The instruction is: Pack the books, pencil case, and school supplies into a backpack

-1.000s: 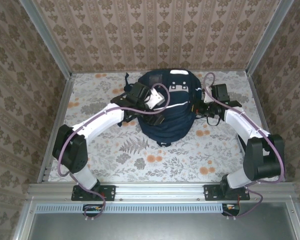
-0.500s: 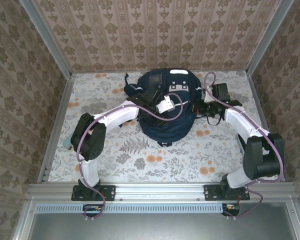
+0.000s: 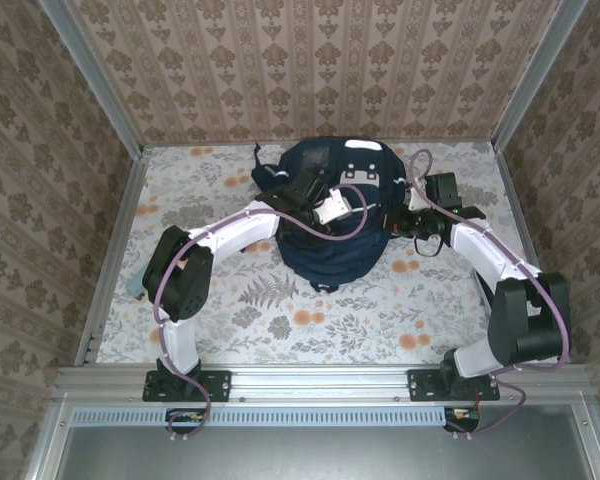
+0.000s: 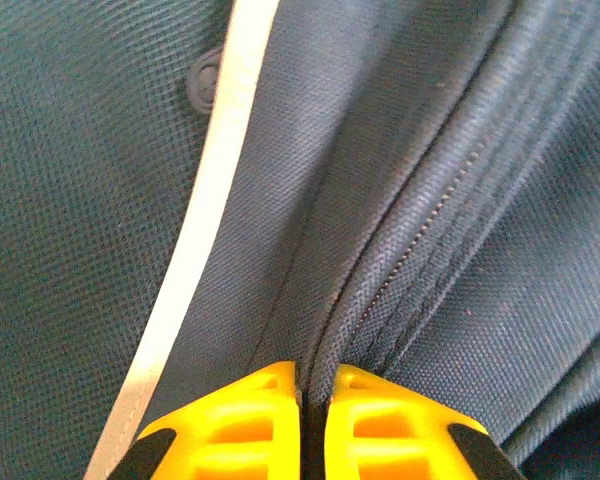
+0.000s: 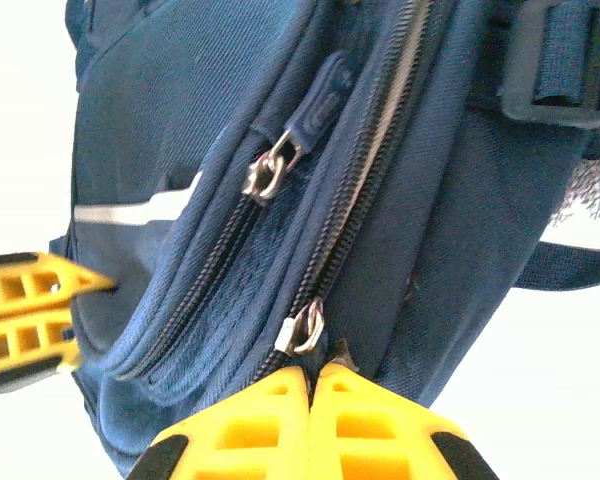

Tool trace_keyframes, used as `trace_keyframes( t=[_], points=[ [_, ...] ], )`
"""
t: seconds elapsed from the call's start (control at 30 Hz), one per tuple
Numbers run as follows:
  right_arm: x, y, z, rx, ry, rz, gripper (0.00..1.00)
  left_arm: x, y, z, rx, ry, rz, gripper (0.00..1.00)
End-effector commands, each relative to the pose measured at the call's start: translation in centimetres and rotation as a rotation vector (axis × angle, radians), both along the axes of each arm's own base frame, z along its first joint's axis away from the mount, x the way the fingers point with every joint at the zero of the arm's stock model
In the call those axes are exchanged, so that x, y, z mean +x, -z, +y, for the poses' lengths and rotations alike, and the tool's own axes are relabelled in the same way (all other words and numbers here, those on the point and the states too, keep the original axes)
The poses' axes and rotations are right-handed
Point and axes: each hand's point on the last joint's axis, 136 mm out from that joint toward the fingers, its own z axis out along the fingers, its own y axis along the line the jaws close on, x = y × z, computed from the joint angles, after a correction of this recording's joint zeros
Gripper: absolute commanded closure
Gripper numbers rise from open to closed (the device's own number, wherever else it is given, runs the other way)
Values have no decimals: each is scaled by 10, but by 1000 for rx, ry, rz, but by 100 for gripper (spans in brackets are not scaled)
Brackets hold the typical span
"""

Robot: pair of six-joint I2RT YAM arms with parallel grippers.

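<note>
My left gripper [image 4: 312, 415] is pinched shut against the backpack [image 3: 330, 255], beside its white stripe [image 4: 195, 260]. My right gripper [image 5: 310, 400] is closed tight just under a zipper slider [image 5: 302, 330]. The backpack lies on the table [image 3: 230, 310] between my arms.

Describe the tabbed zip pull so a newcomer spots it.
Find the navy backpack on the table; two zips run along its side by the right end effector. The pull sits on the farther zip and carries a long navy tab, unlike the bare metal slider right by the end effector.
</note>
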Motion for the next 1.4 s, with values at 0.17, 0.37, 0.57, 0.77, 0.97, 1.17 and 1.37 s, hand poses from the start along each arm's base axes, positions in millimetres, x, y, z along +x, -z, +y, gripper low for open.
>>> trace_keyframes(
  t=[0.17,0.37,0.57,0.77,0.97,1.17,1.37],
  points=[
    [-70,-10,46,48,-151,32,100,42,-44,-1,-111,-184,-130,100],
    [-81,0,56,5,-175,61,100,45,-55,0,-116,-212,-148,100],
    [-72,-11,36,-64,-74,10,100,47,-51,12,-80,-233,-175,100],
    [-48,-17,5,-133,-24,-48,71,29,-53,30,-100,-168,-174,100],
    [-24,-24,35,-71,-215,-138,39,16,-61,53,-123,-126,-176,100],
    [-19,-29,62,12,-398,-183,34,13,-76,62,-139,-96,-190,100],
    [-24,-26,72,23,-514,-209,47,15,-80,60,-138,-80,-196,100]
  ],
)
